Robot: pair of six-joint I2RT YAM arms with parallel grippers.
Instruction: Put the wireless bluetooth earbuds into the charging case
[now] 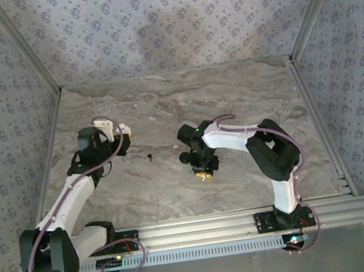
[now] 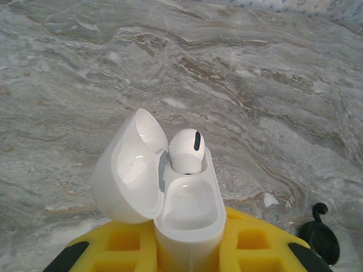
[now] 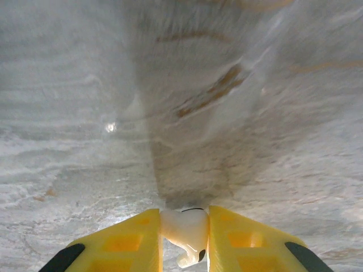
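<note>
Snugly, right pincer clamps earbud; left pincer clamps case.

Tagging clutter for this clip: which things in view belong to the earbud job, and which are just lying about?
Job: open charging case in left tool; earbud seated in it; second earbud in right tool.
Lying about: small black round object with a short stem.

Left tool clamped, right tool pinched tight

Blurred tabletop; charging case bottom cropped
</note>
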